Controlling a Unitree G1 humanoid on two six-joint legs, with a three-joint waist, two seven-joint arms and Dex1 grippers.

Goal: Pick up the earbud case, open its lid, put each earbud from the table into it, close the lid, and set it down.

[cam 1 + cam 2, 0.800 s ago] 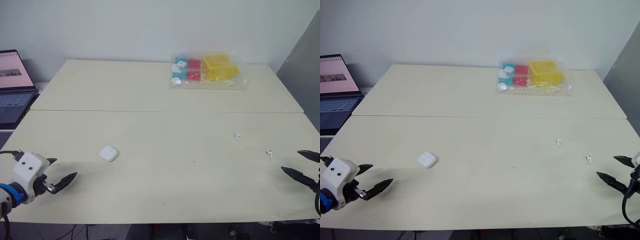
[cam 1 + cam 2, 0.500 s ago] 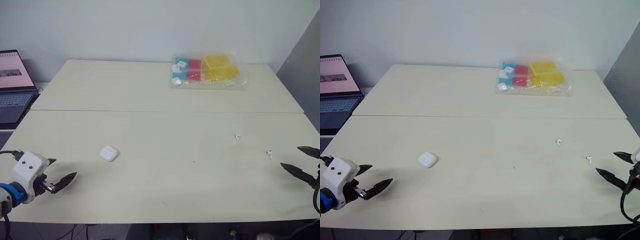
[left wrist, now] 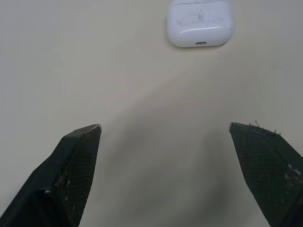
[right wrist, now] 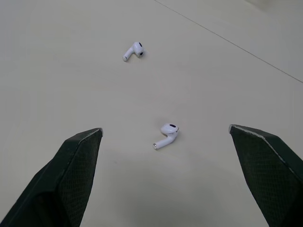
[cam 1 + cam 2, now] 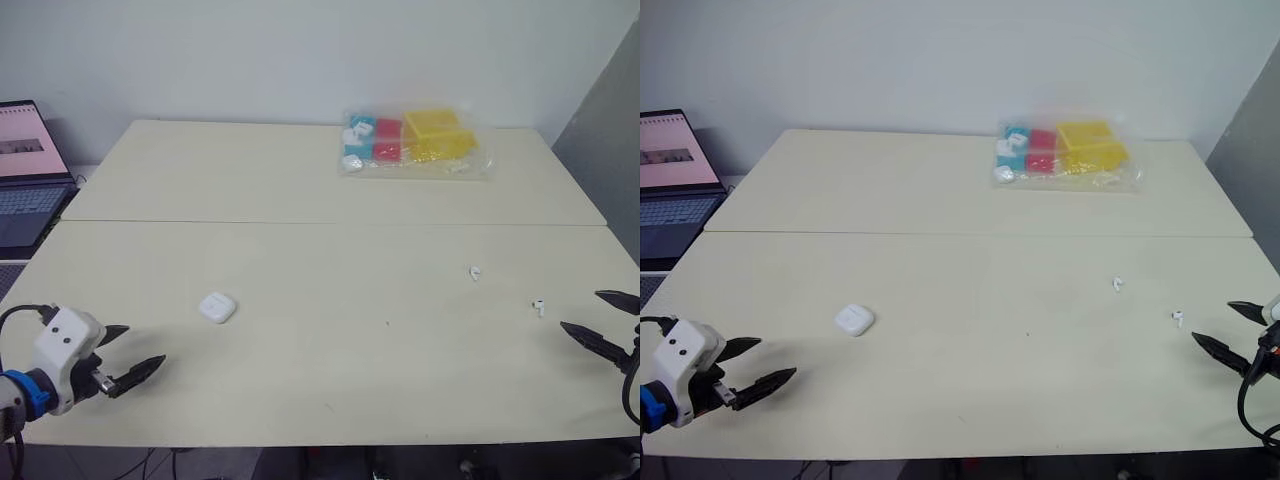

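Our bench (image 5: 300,180) carries a clear bag of coloured blocks (image 5: 415,140) at its far side, and a laptop (image 5: 25,190) sits off its left edge. Our left fingers (image 5: 145,344), spread wide and holding nothing, have crept a little forward toward the earbud case (image 5: 217,307). The case lies shut on the near left of the bench, ahead of them and untouched. Our right fingers (image 5: 580,310), equally wide and empty, have barely shifted. They hang near the right edge, just beside the nearer earbud (image 5: 539,307), and the other earbud (image 5: 475,271) lies farther in. We judge the reach for the case has only begun.
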